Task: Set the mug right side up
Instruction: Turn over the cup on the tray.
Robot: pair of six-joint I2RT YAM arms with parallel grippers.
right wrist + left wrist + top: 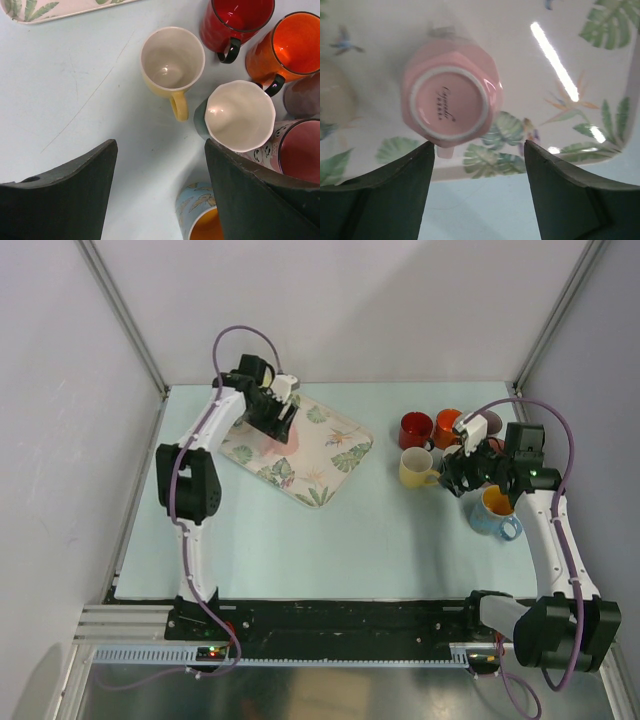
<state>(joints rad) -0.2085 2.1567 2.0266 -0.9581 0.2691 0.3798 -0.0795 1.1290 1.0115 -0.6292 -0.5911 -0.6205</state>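
mug [451, 102]: base-up on tray [560, 45] | left fingers [385, 200]: spread wide, empty, hovering over mug, probably lining up a grasp to flip it | right fingers [60, 195]: parted, empty, over upright cups [172, 60], clear of the tray

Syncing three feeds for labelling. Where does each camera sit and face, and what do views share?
Top external: above, behind the bases, looking down on the table; left arm and right arm show.
Left wrist: looks down at the upside-down pink mug on the tray; left fingers show.
Right wrist: looks down at yellow mug; right fingers show.
Shared: tray, all three.
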